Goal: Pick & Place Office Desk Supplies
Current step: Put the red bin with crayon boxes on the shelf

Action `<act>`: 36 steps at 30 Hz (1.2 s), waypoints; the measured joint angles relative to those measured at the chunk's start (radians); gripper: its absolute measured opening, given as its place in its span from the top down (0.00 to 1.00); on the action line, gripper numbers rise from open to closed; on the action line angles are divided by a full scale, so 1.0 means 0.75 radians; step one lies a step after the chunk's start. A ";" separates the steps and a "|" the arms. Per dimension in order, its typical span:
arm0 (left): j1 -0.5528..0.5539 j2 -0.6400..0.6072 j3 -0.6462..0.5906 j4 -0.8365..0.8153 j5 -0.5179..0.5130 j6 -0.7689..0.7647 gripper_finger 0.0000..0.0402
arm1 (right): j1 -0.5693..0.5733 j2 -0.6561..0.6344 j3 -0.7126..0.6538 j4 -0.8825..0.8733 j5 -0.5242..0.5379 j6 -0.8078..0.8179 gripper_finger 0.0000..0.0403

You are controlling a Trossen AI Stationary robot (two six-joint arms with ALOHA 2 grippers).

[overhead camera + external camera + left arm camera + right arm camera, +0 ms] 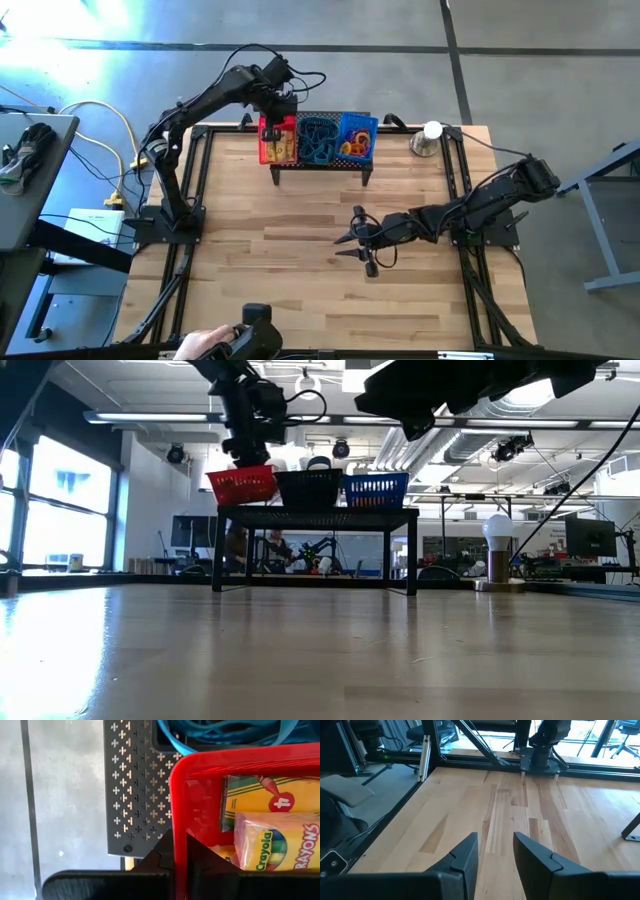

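Observation:
Three small baskets stand in a row on the black mesh stand at the table's far side. They are a red basket, a black one with teal loops, and a blue one with orange rings. Yellow crayon boxes lie in the red basket. My left gripper is over that basket's far side and shut on it. Over the middle of the table my right gripper hangs open, with nothing between its fingers. My left gripper grips the red basket's far wall just below its rim, with one finger outside and the other inside. The fingers slant down from above. In the low view the basket is slightly tilted; I cannot tell whether its bottom rests on the stand.
A silver cone with a white ball stands at the far right of the table. A person's hand holds a dark device at the near edge. Bare wood lies between the stand and the near edge.

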 joint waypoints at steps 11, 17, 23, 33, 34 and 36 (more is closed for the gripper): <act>-0.028 0.000 -0.001 0.043 0.025 0.017 1.00 | 0.000 0.000 0.000 -0.002 0.000 0.035 0.72; -0.024 0.000 -0.001 0.040 0.024 0.032 1.00 | 0.000 0.000 0.000 -0.002 0.000 0.035 0.72; -0.003 0.000 -0.001 0.037 0.024 0.015 1.00 | 0.000 0.000 0.000 -0.002 0.000 0.035 0.72; -0.003 0.002 -0.001 0.027 0.016 -0.038 0.91 | 0.000 0.000 0.000 -0.003 0.000 0.036 0.72; -0.003 0.002 -0.001 0.028 0.015 -0.039 0.90 | 0.000 0.000 0.000 -0.003 0.000 0.036 0.72; -0.003 0.002 -0.001 0.027 0.016 -0.039 0.88 | 0.000 0.000 0.000 -0.003 0.000 0.036 0.72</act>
